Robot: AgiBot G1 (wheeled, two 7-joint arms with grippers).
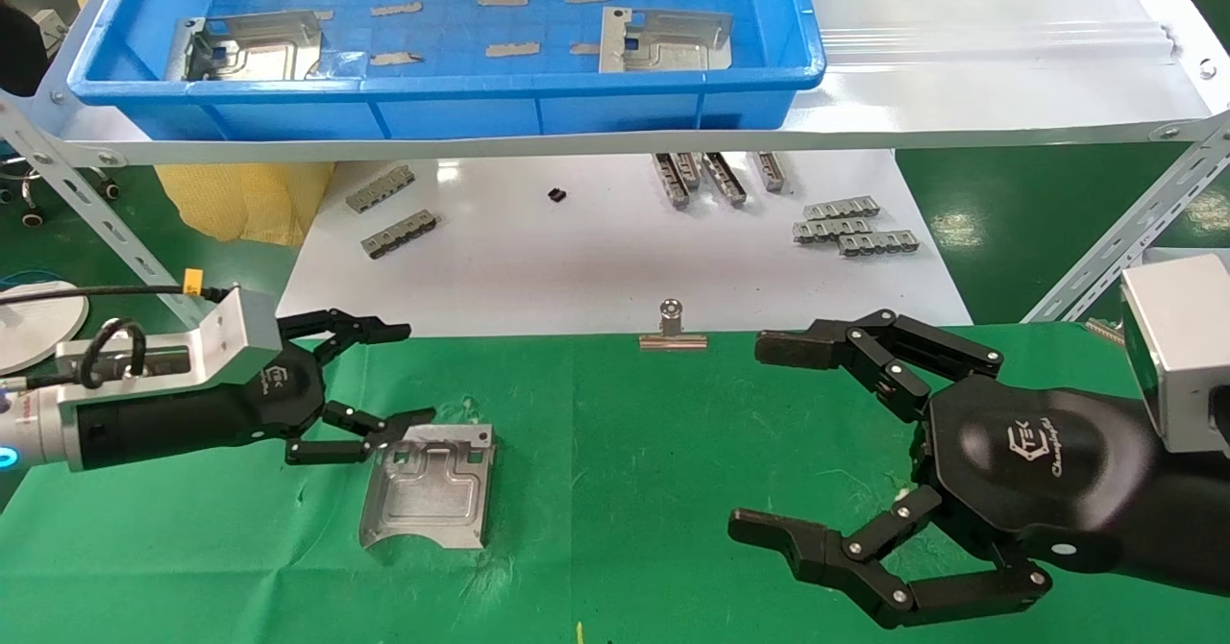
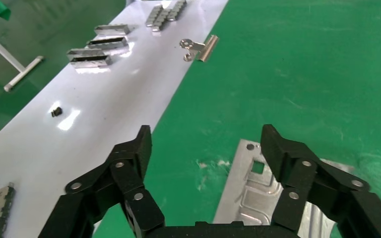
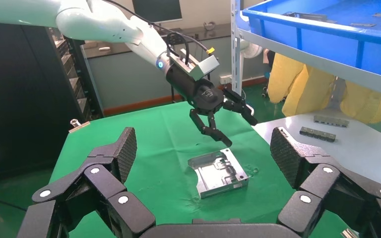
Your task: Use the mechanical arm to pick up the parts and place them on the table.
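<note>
One silver part [image 1: 428, 485] lies flat on the green table cloth [image 1: 625, 490], arched notch toward me. My left gripper [image 1: 408, 375] is open and holds nothing; its lower fingers [image 1: 384, 425] hover by the part's far left corner. In the left wrist view the gripper [image 2: 207, 139] stands open with the part [image 2: 250, 193] under one finger. My right gripper [image 1: 759, 437] is open and empty over the cloth at the right. The right wrist view shows its spread gripper [image 3: 203, 148], the part [image 3: 218, 173] and the left gripper [image 3: 239, 130] beyond. Two more parts [image 1: 252, 46] [image 1: 663, 40] lie in the blue tray [image 1: 442, 106].
The tray sits on a raised white shelf with slanted metal struts [image 1: 86, 202] [image 1: 1134, 240]. Under it a white board [image 1: 596, 260] carries grey slotted bars [image 1: 855, 226] [image 1: 394, 211]. A silver binder clip [image 1: 673, 329] stands at the board's front edge. A yellow mark [image 1: 579, 632] shows on the cloth.
</note>
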